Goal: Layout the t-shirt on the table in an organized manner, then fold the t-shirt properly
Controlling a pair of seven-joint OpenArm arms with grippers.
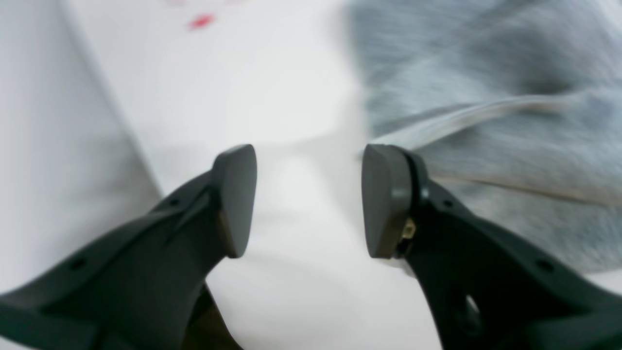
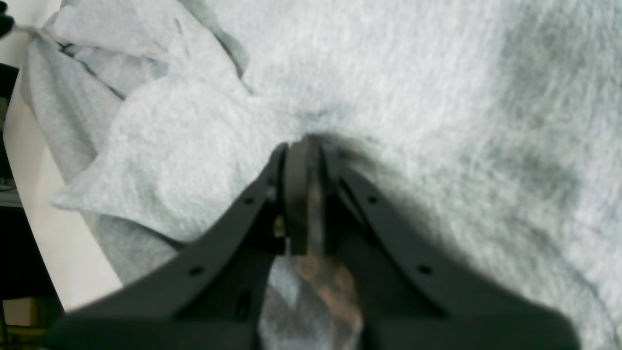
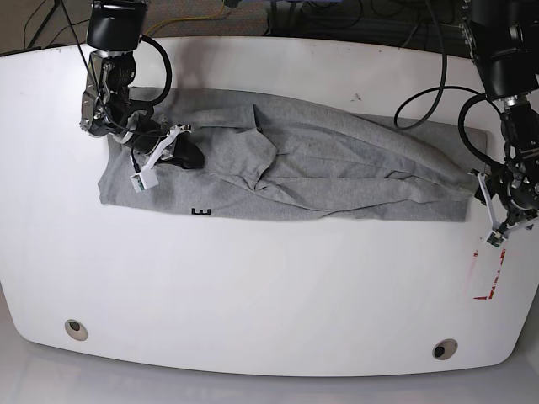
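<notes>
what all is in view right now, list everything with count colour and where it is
t-shirt: one, heather grey with small black lettering, spread wrinkled across the far half of the table
table: one, glossy white, fills the base view
grommet holes: two, round, near the front edge, one towards each corner
red tape mark: one, red outline, on the table by the left arm
cables: several, black, hanging from both arms, more lying beyond the far edge
right tool: one, black, shut on the t-shirt at the shirt's end on the base view's left
left tool: one, black, open, nothing between its pads, beside the shirt's other end
</notes>
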